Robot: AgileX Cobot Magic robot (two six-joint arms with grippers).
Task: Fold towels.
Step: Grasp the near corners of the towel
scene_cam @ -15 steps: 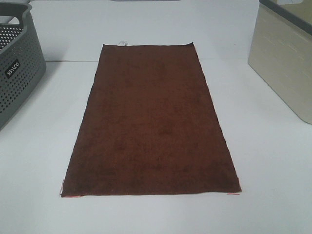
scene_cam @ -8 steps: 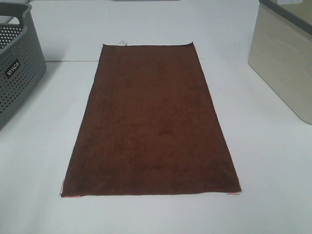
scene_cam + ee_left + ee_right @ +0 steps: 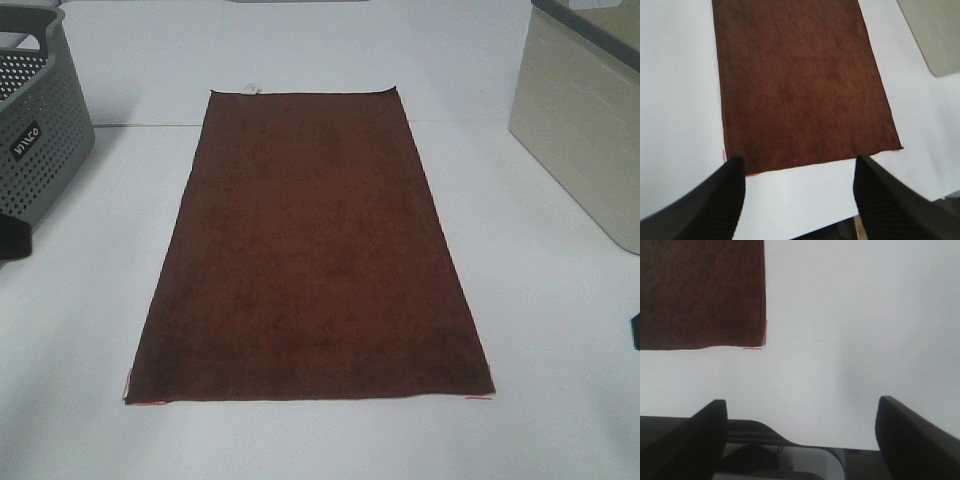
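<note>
Towel (image 3: pixel 312 250): dark reddish-brown terry with a matte nap, a plain rectangle lying flat and unfolded mid-table, long axis running away from the camera. Small white tag (image 3: pixel 251 88) on the far short edge. Table (image 3: pixel 540 330) is smooth white. Thin red marks (image 3: pixel 478 397) sit on it at the towel's near corners.

Grey basket (image 3: pixel 35 140), perforated plastic with rounded corners, far left, clear of the towel. Beige bin (image 3: pixel 580 130) with a dark rim, far right, also clear.

Left gripper (image 3: pixel 799 161): jaws partly open, nothing between them, above the near short edge. Its fingers (image 3: pixel 890 200) are black with ribbed pads. Right gripper (image 3: pixel 800 405): jaws wide apart, empty, over bare table just off the near right corner.
</note>
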